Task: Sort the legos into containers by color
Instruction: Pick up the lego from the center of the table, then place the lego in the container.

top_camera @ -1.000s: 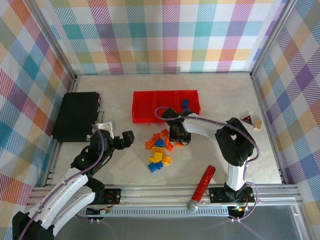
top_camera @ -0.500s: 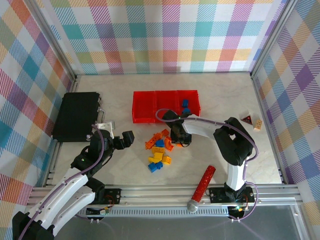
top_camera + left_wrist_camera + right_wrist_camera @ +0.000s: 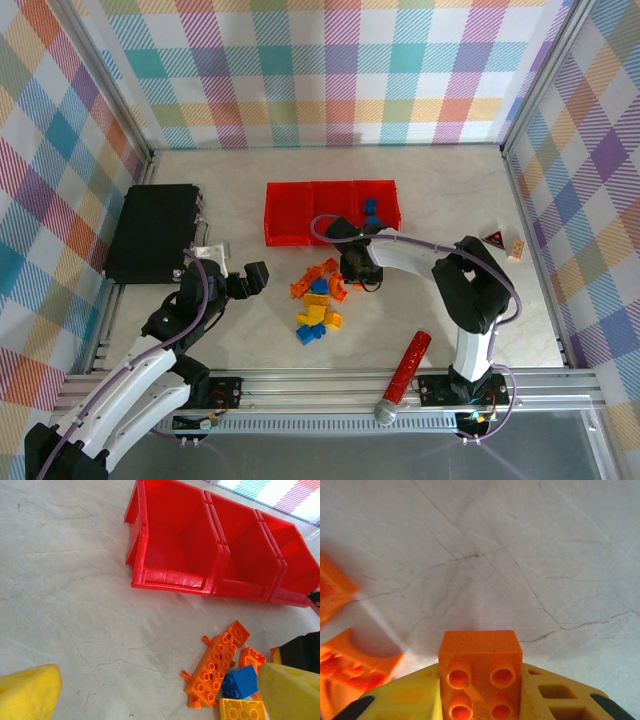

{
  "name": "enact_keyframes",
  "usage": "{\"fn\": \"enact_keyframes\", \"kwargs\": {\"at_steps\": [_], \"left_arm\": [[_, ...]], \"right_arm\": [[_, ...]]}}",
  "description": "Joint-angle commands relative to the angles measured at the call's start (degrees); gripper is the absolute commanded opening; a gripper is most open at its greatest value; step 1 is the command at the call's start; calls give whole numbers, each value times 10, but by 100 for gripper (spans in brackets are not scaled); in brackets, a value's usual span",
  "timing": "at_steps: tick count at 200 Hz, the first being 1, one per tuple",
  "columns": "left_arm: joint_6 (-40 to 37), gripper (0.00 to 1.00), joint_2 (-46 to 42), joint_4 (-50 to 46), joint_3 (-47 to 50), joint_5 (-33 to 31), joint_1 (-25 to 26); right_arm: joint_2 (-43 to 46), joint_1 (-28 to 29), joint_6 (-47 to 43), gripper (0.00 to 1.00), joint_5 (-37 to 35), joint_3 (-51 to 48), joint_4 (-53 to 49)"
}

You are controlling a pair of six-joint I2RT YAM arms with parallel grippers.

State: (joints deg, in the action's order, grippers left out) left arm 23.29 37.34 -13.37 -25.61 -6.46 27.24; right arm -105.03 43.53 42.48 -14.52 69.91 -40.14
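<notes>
A loose pile of orange, yellow and blue legos point(image 3: 318, 300) lies on the table in front of the three joined red containers point(image 3: 332, 212). Blue legos point(image 3: 372, 212) sit in the right-hand one. My right gripper point(image 3: 355, 275) is low at the pile's right edge, shut on a small orange lego point(image 3: 480, 662) held between its yellow fingers point(image 3: 405, 697). More orange legos point(image 3: 350, 665) lie to its left. My left gripper point(image 3: 245, 280) hovers open left of the pile, nothing between its fingertips point(image 3: 27, 695). A long orange lego point(image 3: 215, 665), a blue one point(image 3: 241, 682) and a yellow one point(image 3: 242, 711) lie ahead of it.
A large black case point(image 3: 155, 232) lies at the left. A red cylinder with a silver end point(image 3: 405, 375) rests near the front rail. A tan block point(image 3: 516, 250) and a dark triangular piece point(image 3: 494, 237) sit by the right wall.
My right gripper has closed its fingers on the orange lego at the pile's right edge, hardly shifting place. The left arm has stayed still and open.
</notes>
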Motion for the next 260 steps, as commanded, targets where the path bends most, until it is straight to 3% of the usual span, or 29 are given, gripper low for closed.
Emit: {"fn": "enact_keyframes", "kwargs": {"at_steps": [1,41,91,149,260], "left_arm": [[0,100,-2,4,-3,9,5],[-3,100,1,-4,-15,10,5],[-2,100,-3,-21,-30,10,5],[8,100,-25,-56,-39,2,5],[13,100,-30,-63,-52,4,5]], "right_arm": [[37,-2,-40,29,-3,42,3],[20,-10,-117,27,-8,137,-5],[-72,-53,-204,27,30,297,-35],[-171,-99,-238,27,81,422,-62],[-262,-103,-235,28,148,487,-60]]}}
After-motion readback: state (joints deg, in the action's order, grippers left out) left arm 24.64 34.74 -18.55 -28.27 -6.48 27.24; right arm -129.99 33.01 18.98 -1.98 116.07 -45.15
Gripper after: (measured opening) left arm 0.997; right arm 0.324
